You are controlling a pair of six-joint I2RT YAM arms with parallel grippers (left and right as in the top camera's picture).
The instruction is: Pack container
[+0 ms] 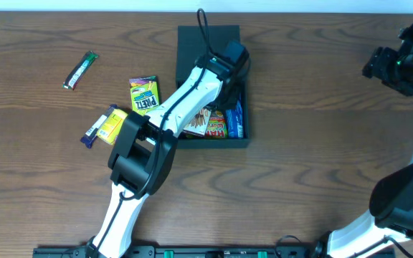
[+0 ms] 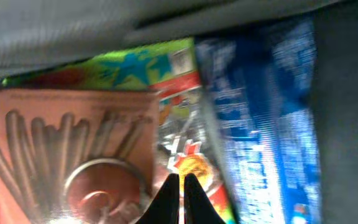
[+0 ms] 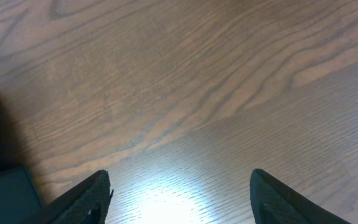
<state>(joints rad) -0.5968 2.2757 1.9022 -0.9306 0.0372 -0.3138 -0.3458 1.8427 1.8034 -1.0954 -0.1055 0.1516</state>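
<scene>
Roughly half done, I'd say. The container (image 1: 214,142) sits mid-desk, a bit toward the far edge, with its lid (image 1: 206,36) flipped open away from the robot. At least 3 snacks are in it already: a blue packet (image 2: 260,124), a brownish stick-snack pack (image 2: 67,155) and a red packet (image 1: 217,123) between those 2. The wrist view shows some green-yellow wrapper at the top too, but I can't tell if that's a 4th item or part of the red one.

The left arm is reaching right into the container. The left pincer (image 2: 180,186) has its tips pressed together just above the red packet, and I can't see anything pinched between them. So my guess is it's either nudging the contents or has nothing to carry right now.

4 things are outside on the desk (image 1: 300,179), all to the left of the container:
- a green packet (image 1: 143,94), just beside it
- a yellow packet (image 1: 106,125), a little further out
- a dark blue bar, beside the yellow packet
- a thin bar (image 1: 81,69), well apart, toward the far left

The right pincer (image 3: 179,199) is spread wide over bare wood off to the right, holding nothing.

So what's left, as I read it: get those 4 in, then probably shut the lid.
</scene>
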